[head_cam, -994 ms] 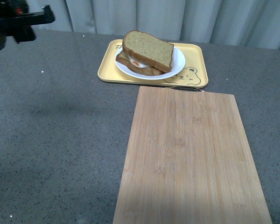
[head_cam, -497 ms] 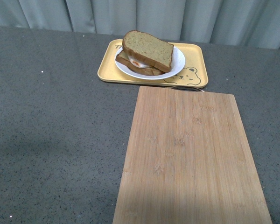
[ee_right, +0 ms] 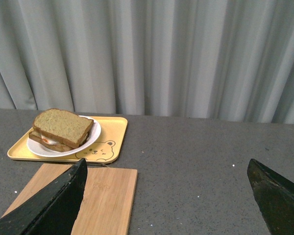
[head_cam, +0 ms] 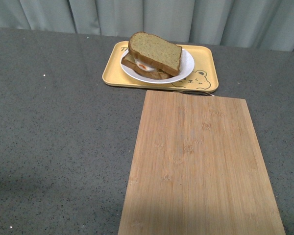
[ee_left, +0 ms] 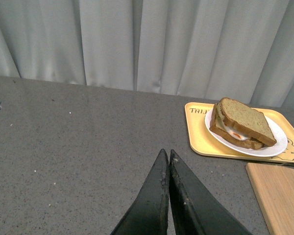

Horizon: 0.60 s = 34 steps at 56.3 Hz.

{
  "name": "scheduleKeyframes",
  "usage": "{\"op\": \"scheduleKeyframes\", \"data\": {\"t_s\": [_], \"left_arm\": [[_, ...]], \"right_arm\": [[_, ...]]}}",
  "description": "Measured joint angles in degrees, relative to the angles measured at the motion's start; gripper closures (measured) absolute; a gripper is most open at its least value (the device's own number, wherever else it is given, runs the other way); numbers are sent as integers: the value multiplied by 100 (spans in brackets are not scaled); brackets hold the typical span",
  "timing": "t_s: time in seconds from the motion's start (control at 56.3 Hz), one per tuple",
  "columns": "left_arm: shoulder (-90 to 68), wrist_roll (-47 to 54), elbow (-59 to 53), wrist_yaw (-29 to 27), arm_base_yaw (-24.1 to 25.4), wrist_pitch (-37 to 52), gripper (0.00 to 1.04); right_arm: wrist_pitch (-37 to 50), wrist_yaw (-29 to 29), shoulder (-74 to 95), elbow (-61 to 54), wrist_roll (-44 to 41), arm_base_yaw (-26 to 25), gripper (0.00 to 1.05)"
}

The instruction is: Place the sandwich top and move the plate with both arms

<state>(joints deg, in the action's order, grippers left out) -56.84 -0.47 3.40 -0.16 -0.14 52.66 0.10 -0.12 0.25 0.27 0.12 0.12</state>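
Bread slices: two, stacked on one plate with a fried egg between them.
Sandwich top: a squarish tan wholemeal slice with a darker brown crust, plain on its upper face, lying tilted over the egg slice so that one edge of the lower slice shows beneath it.
Egg: white with an orange spot, visible at the open side of the stack.
Plate: one, round and plain white, a little wider than the bread; it sits on the yellow tray.
Tray: one, rectangular, with a bear drawing at the corner nearest the cutting board, placed near the bench's far edge by the curtain.
Cutting board: one, pale bamboo, running from just beside the tray's near edge to the bench's near edge.
Bench: dark grey speckled surface.
Left gripper: fingers pressed together tip to tip, clenched on nothing, above bare bench well apart from the tray.
Right gripper: fingers spread wide, released, holding nothing.
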Motion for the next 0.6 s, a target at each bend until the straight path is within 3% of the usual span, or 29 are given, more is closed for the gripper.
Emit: {"op": "scheduleKeyframes", "data": {"t_s": [0.604], "left_arm": [[2658,0,-232,15,2,-2280,101]], "right_arm": [[0,0,0,0,0,0,9]]}}
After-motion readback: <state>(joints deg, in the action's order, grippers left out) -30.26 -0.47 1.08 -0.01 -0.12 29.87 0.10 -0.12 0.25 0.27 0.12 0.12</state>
